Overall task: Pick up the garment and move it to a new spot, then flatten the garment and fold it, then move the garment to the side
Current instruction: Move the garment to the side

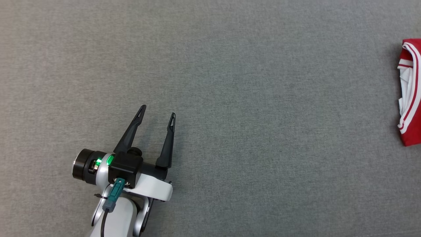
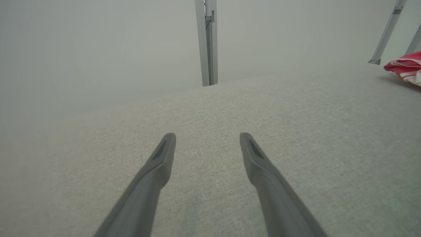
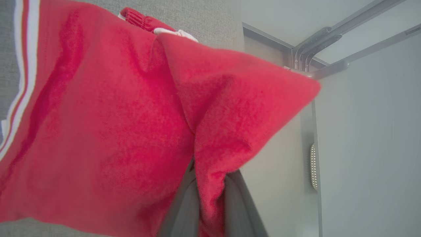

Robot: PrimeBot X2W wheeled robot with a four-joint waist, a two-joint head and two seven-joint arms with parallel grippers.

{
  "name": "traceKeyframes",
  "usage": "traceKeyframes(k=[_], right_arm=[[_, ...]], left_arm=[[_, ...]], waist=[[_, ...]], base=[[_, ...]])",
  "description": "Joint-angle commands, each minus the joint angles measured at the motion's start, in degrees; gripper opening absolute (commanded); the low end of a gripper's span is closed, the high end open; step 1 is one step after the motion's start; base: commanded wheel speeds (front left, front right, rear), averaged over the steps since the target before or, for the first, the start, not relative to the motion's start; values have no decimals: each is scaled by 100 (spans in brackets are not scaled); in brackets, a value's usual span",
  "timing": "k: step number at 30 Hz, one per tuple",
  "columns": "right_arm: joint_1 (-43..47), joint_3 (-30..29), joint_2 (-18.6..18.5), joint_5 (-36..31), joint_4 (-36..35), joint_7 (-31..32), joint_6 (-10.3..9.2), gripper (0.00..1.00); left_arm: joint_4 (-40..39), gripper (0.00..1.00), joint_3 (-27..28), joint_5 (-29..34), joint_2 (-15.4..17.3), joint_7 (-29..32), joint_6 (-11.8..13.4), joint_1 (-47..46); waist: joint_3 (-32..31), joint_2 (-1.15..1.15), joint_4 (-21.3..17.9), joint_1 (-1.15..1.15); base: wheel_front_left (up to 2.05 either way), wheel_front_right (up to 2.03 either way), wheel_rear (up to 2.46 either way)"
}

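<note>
At far right, garment [image 1: 411,93]; wide surface [image 1: 263,98]

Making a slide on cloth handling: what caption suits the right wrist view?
Right gripper pinching a fold of the red garment, its white-striped trim at left.

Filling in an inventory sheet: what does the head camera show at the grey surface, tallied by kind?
Grippers: 1, the left gripper, jaws open
Garments: 1, the garment, red with white trim, at the right edge
Total: 2
</note>
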Motion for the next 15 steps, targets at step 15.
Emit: traceKeyframes(k=[15], right_arm=[[-684,180,-120,-559,269,-218,-1,0]], left_arm=[[113,100,-66,-40,28,-25,-22,-155]], waist=[[182,0,-52,0]], base=[[0,0,0]])
